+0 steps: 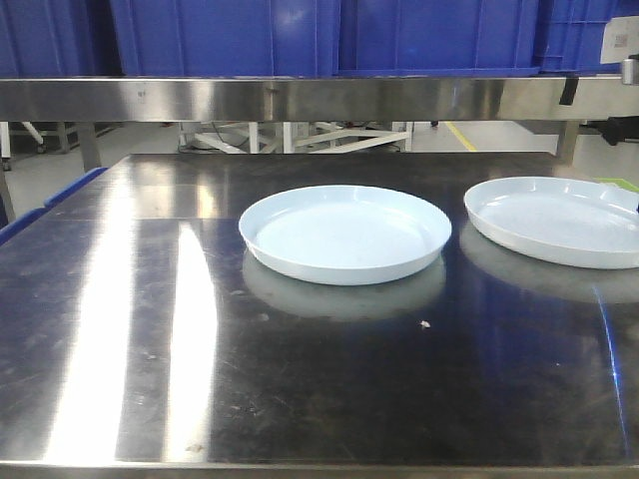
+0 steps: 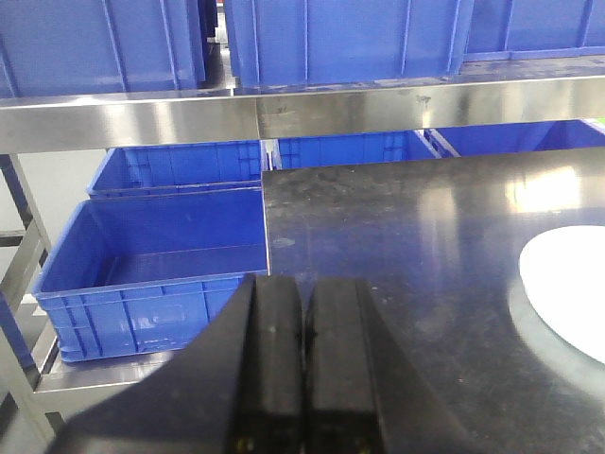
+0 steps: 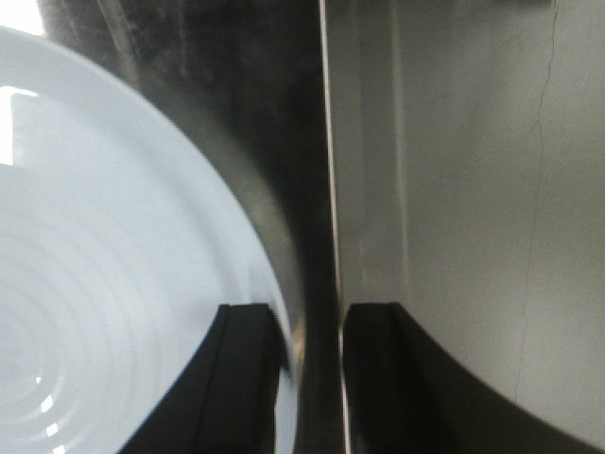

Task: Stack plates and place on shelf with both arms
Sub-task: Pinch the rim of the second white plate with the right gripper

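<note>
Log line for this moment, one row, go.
plates: center plate and right plate apart on table, unstacked | left gripper: shut, empty | right gripper: open, astride right plate rim

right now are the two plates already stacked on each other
No, the middle plate and the right plate lie side by side on the table with bare steel between them.

1. Right plate (image 1: 559, 222) was cut off by the front view's right edge.
2. Left wrist view showed only part of one plate (image 2: 572, 288); which one, undetermined.
3. Right wrist view's plate (image 3: 113, 236) was blurred, cropped left and below.
4. White speck (image 1: 425, 323) was too small to identify.
</note>
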Tool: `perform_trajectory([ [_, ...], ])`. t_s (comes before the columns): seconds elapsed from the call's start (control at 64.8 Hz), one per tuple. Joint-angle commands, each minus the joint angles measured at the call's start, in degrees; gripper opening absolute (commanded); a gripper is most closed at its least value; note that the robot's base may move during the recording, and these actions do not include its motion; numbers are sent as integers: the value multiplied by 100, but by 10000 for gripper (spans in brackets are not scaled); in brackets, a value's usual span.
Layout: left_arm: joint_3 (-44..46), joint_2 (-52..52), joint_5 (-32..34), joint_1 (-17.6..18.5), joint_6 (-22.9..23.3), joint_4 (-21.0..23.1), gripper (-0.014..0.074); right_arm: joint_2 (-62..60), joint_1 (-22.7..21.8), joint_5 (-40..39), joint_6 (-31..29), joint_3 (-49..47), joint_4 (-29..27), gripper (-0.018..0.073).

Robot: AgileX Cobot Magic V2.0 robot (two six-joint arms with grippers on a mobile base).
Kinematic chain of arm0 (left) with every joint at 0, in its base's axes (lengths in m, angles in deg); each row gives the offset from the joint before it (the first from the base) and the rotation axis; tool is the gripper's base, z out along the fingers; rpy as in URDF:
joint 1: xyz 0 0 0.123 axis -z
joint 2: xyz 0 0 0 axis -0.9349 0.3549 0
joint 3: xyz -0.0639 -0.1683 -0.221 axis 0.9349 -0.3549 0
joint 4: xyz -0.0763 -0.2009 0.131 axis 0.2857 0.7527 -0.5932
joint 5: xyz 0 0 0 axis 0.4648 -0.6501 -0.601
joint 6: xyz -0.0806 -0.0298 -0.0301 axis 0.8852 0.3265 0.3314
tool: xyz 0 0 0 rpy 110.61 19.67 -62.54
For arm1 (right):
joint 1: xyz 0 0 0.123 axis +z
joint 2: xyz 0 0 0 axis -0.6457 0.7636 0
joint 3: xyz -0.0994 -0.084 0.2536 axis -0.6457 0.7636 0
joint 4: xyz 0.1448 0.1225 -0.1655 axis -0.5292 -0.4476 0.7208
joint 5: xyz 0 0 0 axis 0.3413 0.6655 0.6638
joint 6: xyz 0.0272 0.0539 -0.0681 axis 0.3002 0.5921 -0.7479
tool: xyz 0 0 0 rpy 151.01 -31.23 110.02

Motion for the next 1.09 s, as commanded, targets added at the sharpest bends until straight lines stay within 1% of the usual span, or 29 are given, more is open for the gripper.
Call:
perform_trajectory([
  [0.0,169,9,451,-15,39,-3,82,-311,0,-88,-49,-196,-63,321],
  [0.123,169,9,451,-15,39,-3,82,-301,2,-86,-49,-196,-164,320],
  [0.601,169,9,451,-15,39,-3,82,-301,6,-79,-49,-131,-185,315],
  [0.663,169,9,451,-15,39,-3,82,-301,6,-79,-49,-131,-195,284],
  [0.786,169,9,451,-15,39,-3,82,-301,6,-95,-49,-131,-197,187],
  [0.864,169,9,451,-15,39,-3,82,-298,6,-106,-49,-131,-197,160],
  [1.002,169,9,451,-15,39,-3,82,-237,6,-94,-49,-131,-197,154],
  [1.049,169,9,451,-15,39,-3,82,-212,6,-87,-43,-131,-202,127],
  [1.079,169,9,451,-15,39,-3,82,-207,6,-82,-43,-131,-226,85],
])
